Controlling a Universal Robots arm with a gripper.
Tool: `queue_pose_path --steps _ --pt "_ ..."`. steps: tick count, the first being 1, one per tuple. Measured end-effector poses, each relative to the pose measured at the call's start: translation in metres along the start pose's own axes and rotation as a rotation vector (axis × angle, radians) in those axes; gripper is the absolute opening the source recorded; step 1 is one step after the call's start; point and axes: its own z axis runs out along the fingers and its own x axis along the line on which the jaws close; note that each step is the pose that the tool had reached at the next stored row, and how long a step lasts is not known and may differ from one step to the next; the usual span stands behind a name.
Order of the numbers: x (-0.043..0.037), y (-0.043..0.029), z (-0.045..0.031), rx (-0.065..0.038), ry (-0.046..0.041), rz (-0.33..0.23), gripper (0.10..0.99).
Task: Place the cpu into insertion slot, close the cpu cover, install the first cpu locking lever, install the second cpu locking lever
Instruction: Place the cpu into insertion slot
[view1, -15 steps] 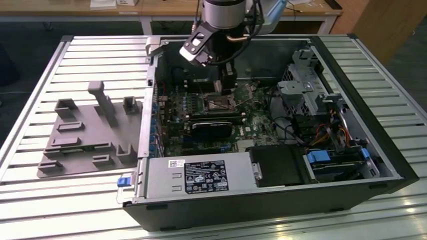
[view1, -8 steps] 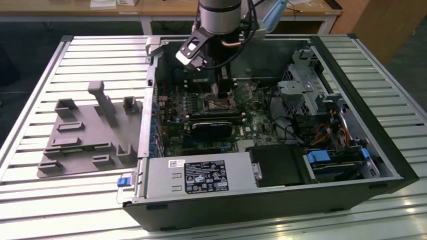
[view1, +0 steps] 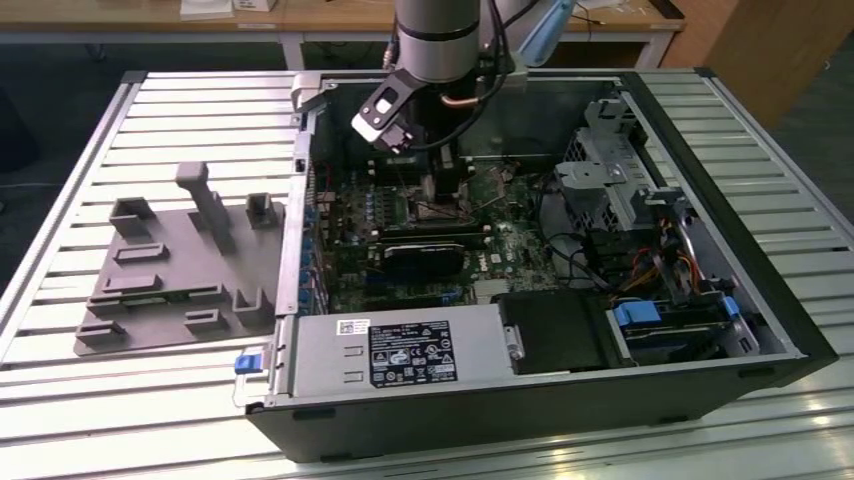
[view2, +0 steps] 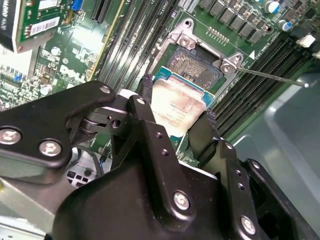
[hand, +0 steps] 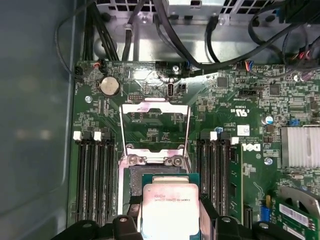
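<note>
Gripper (view2: 177, 99) clamped on two opposite edges of the cpu (hand: 170, 212), metal top facing the camera. The cpu hung over the near part of the insertion slot (hand: 136, 182) in the motherboard (hand: 225, 100); contact could not be told. The cpu cover (hand: 155, 106) stood swung open beyond the slot. In the exterior view, the arm (view1: 441, 40) reached down into the open case (view1: 561, 420).

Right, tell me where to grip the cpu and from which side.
Take two opposite side edges, coming down onto its flat top. The cpu is a thin square held flat, so likely only the edges offer parallel faces; the gripper holds it so, jaws wide open, over the insertion slot.
</note>
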Motion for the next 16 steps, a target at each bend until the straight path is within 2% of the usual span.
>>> queue_pose_path --steps 11,16 --pt "0.0 -0.0045 0.0197 0.0 0.0 0.0 0.537" --pt "0.0015 -0.0079 0.0254 0.0 -0.0001 0.0 0.537"
